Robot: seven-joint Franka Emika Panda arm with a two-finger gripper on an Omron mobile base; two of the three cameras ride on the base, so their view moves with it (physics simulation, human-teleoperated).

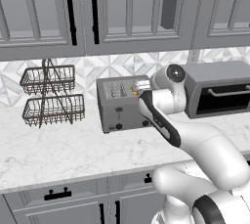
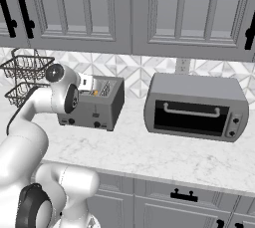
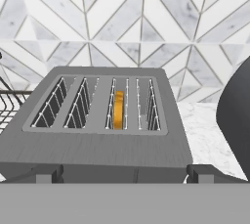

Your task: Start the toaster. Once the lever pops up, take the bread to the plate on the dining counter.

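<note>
The grey four-slot toaster [image 1: 119,108] [image 2: 97,110] stands on the marble worktop against the tiled wall. A golden slice of bread [image 3: 117,109] sits low in its third slot from the left, showing as an orange speck [image 1: 134,91] [image 2: 94,92] in both base views. My gripper [image 3: 124,175] [image 1: 141,87] hovers over the toaster's front right top edge, open, nothing between its fingertips [image 3: 46,173]. It looks down along the slots. The plate and the dining counter are out of view.
A wider grey toaster oven [image 1: 219,88] [image 2: 196,107] with a glass door stands right of the toaster. A two-tier wire basket rack [image 1: 49,96] [image 2: 25,72] stands to its left. Grey wall cabinets [image 1: 122,12] hang above.
</note>
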